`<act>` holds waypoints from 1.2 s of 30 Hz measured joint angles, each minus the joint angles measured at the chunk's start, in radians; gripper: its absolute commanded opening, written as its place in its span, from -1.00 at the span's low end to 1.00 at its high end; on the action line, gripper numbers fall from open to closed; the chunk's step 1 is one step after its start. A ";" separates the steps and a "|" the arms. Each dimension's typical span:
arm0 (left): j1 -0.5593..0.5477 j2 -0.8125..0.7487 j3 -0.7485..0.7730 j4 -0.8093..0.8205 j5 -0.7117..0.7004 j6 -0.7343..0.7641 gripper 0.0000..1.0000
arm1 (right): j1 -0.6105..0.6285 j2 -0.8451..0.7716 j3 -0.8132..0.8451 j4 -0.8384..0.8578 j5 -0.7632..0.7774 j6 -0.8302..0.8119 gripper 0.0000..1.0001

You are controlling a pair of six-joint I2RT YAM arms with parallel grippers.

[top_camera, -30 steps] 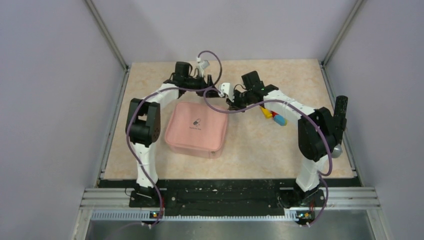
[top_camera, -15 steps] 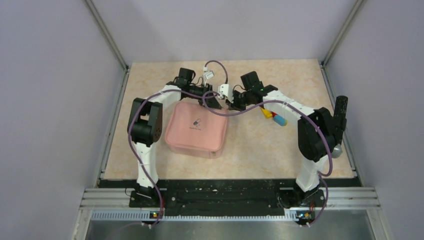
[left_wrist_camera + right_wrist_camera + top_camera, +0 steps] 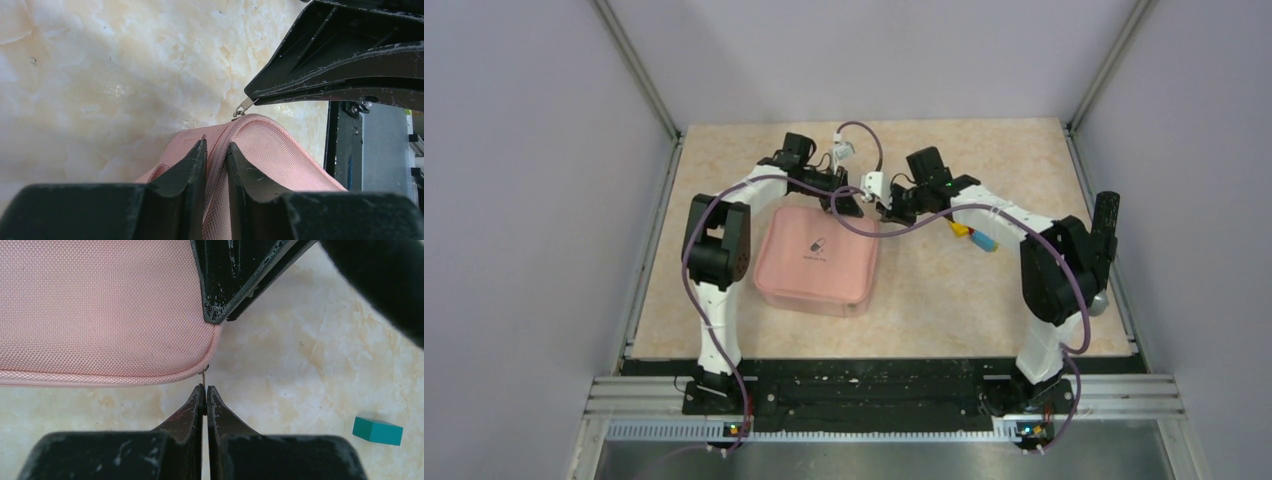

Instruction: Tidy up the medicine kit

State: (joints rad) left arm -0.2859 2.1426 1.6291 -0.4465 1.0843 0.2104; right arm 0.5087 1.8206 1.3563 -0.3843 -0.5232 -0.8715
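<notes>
My beige marbled desk [image 3: 984, 300] carries the pink kit [image 3: 816, 258] near its middle, a little toward the left edge. A few small coloured blocks [image 3: 976, 236] lie toward the right edge.

The left arm [image 3: 716, 330] and right arm [image 3: 1039, 350] are built from white links and chunky black joints, trailed by purple cables [image 3: 860, 125]; black fingers [image 3: 220, 285] pretty scuffed.
</notes>
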 measured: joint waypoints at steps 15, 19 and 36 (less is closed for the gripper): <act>0.093 -0.023 -0.002 0.007 -0.106 -0.226 -1.00 | 0.013 -0.096 -0.114 0.027 -0.055 -0.016 -1.00; 0.175 -0.038 -0.002 0.029 -0.225 -0.328 -1.00 | 0.019 -0.121 -0.143 -0.006 -0.069 -0.014 -1.00; 0.277 -0.095 -0.023 0.119 -0.801 -0.646 -1.00 | 0.022 -0.165 -0.177 -0.057 -0.126 0.166 -0.96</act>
State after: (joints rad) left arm -0.0093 2.0480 1.6066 -0.3275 0.2836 -0.4355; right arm 0.5304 1.6554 1.1790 -0.4412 -0.6487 -0.7055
